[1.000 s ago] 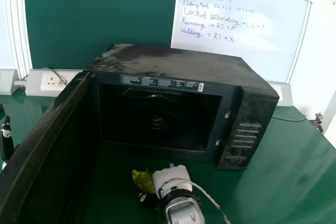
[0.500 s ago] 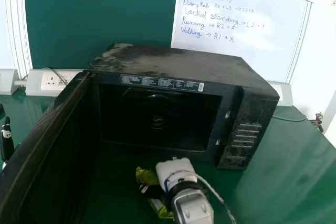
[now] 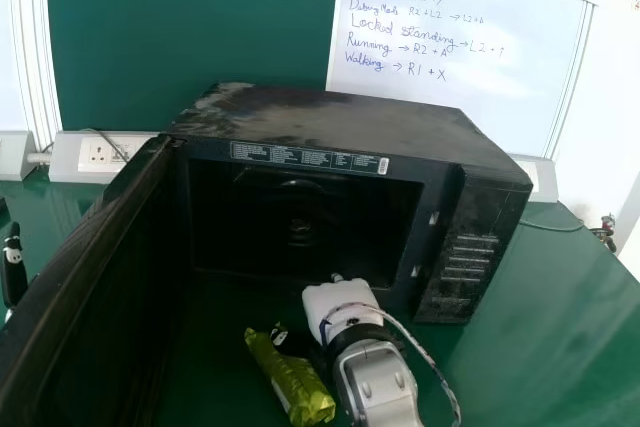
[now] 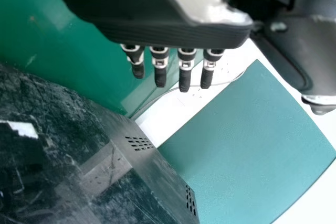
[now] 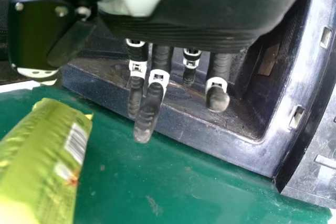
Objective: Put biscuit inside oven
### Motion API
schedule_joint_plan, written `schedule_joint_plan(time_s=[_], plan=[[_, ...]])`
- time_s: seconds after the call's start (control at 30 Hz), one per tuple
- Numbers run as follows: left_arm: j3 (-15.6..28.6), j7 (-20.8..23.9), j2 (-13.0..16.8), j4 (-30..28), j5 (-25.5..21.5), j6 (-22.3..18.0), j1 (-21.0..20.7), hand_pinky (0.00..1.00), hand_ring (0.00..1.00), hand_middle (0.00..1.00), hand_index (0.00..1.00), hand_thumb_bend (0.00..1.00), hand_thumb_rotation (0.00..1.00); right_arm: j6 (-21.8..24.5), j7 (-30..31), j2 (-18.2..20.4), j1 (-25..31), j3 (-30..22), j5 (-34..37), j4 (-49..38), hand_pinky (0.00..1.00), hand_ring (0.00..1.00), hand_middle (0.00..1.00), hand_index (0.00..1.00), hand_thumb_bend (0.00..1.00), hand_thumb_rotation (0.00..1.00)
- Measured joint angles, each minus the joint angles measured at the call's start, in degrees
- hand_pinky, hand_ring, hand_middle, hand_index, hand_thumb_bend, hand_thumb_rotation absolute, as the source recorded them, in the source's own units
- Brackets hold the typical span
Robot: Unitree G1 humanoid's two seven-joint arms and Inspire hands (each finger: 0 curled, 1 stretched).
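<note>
At the far left of the head view, the left hand (image 3: pixel 14 275) is beyond the open door (image 3: pixel 90 237); its fingers are straight and spread a little, and it holds nothing. The left wrist view shows the vented side of the oven (image 3: pixel 320 125) near it. Behind, against the wall, is a socket (image 3: pixel 103 154), then a green panel (image 3: pixel 190 37). The door stands wide and slants toward the robot, a dark wall between the left hand and the biscuit (image 3: pixel 300 379). The oven faces the robot, its cavity (image 3: pixel 300 232) dark, with a raised front lip (image 5: pixel 121 97) above the table (image 3: pixel 540 327). The right hand (image 3: pixel 342 309) is before the right part of the opening, partly in the way there. It is open too, its fingers straight toward the oven and gripping nothing; a loose cable (image 3: pixel 430 362) arcs over its wrist. Farther right are the control side of the oven (image 3: pixel 465 267) and, behind, a whiteboard (image 3: pixel 460 57) with handwriting.

The biscuit is outside the oven, on the table between the door and the right arm. It lies flat and aslant, its far end more to the left, close to the right thumb (whether they touch, I cannot tell). It is a long, shiny, yellow-green packet, slightly creased, with a crimped end, a white striped patch and a small reddish mark on its side.
</note>
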Motion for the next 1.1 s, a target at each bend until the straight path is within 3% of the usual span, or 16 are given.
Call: schedule_joint_plan(time_s=[0.47,0.5,0.53,0.6,0.67,0.73,0.83,0.93,1.1], plan=[[-0.4,-0.6,0.0,0.0,0.1,-0.2,0.0,0.65,0.72,0.76,0.78,0.63,0.00,0.1,-0.1,0.3,1.3,0.0,2.8,-2.2,0.05,0.12,0.22,0.68,0.78,0.00],[-0.4,-0.6,0.0,0.0,0.1,-0.2,0.0,0.66,0.73,0.76,0.78,0.62,0.00,0.2,0.0,0.5,1.7,0.0,3.2,-2.5,0.07,0.13,0.23,0.68,0.77,0.06],[-0.4,-0.7,0.0,0.0,0.1,-0.2,0.0,0.66,0.73,0.76,0.78,0.63,0.01,0.3,0.2,0.8,2.3,0.0,3.4,-2.8,0.09,0.15,0.26,0.68,0.79,0.20],[-0.4,-0.8,0.0,0.0,0.1,-0.2,0.0,0.66,0.73,0.76,0.78,0.63,0.01,1.0,2.0,1.5,3.2,0.0,3.4,-2.9,0.12,0.20,0.31,0.74,0.83,0.38],[-0.4,-0.7,0.0,0.0,0.1,-0.2,0.0,0.65,0.72,0.76,0.78,0.64,0.00,1.2,4.9,1.9,3.3,0.0,2.8,-2.9,0.25,0.37,0.47,0.81,0.92,0.51],[-0.4,-0.5,0.0,-0.1,0.1,-0.2,0.0,0.65,0.73,0.77,0.78,0.64,0.00,0.4,7.1,1.6,3.2,0.1,2.5,-3.3,0.51,0.63,0.70,0.86,0.97,0.60],[-0.4,-0.2,0.0,-0.1,0.1,-0.2,0.0,0.65,0.72,0.76,0.77,0.64,0.00,-0.6,9.7,1.0,3.2,0.1,2.5,-4.6,0.76,0.87,0.91,0.92,1.00,0.63],[-0.4,-0.1,0.0,-0.1,0.1,-0.2,0.0,0.65,0.72,0.76,0.77,0.64,0.00,0.1,11.0,1.6,3.3,-0.4,2.5,-4.7,0.85,0.94,0.97,0.95,1.00,0.63],[-0.4,0.4,0.0,-0.2,0.0,-0.2,0.0,0.65,0.72,0.76,0.78,0.64,0.00,1.4,11.3,2.2,4.2,-1.3,2.6,-4.5,0.92,0.99,1.00,0.99,1.00,0.61]])
